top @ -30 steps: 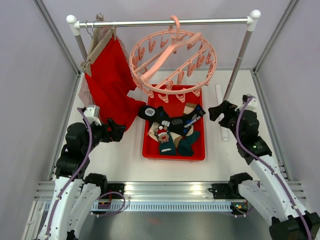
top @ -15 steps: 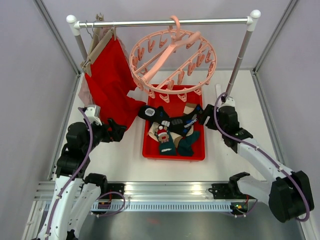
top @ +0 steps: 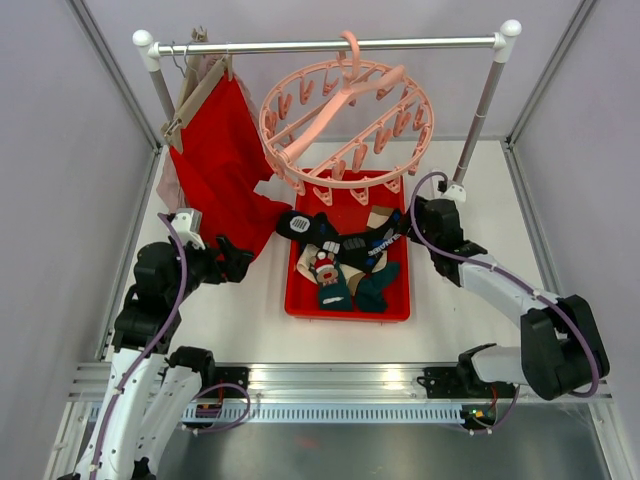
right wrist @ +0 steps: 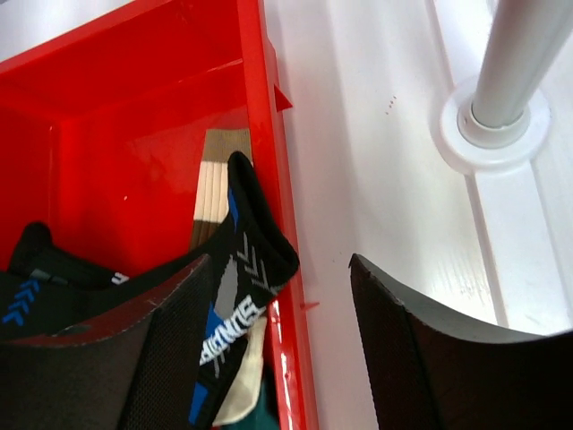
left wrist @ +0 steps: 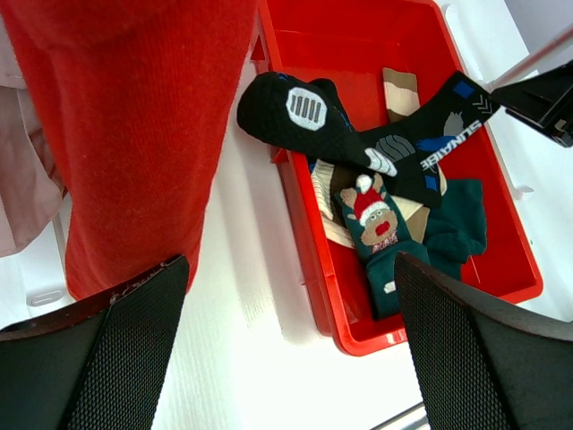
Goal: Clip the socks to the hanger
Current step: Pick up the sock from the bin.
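right claw [right wrist: 279, 269]: jaws apart, straddling the tray [right wrist: 253, 90] right wall, nothing pinched yet | black sock [right wrist: 246, 242]: cuff right between them, body running diagonally back into the other socks [top: 345, 262] | left claw [left wrist: 291, 260]: wide apart, farther off | hanger [top: 345, 125]: above tray, out of wrist views | can't tell if pads touch sock tbh

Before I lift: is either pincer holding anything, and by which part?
Nothing yet. The right pincer straddles the cuff of the black sock, jaws apart; the left pincer is open, empty.
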Robot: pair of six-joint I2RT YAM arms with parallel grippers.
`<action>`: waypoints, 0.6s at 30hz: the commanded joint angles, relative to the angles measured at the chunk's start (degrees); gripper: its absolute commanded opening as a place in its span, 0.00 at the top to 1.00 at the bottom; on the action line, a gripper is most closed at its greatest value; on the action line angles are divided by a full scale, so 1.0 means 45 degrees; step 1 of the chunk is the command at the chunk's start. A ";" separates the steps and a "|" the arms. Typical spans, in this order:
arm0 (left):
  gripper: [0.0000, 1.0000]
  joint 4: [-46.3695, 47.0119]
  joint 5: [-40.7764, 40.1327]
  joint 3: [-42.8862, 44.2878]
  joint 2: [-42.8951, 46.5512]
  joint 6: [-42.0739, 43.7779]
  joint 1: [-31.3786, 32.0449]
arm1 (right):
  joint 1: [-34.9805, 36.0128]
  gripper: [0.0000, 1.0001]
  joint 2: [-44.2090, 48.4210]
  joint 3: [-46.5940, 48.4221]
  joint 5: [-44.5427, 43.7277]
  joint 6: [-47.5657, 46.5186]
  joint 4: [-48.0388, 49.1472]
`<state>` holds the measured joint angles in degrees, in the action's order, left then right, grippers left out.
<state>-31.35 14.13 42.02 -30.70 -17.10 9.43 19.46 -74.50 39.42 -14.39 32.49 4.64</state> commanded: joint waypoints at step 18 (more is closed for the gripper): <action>0.00 0.0424 0.0415 -0.0021 0.0044 -0.0145 -0.0065 | 0.0050 0.46 -0.1960 0.1689 -0.0317 0.0084 0.0863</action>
<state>-31.33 14.90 42.00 -30.70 -17.08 9.43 19.51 -82.76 44.56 -15.46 32.60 7.29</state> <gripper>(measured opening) 0.995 0.545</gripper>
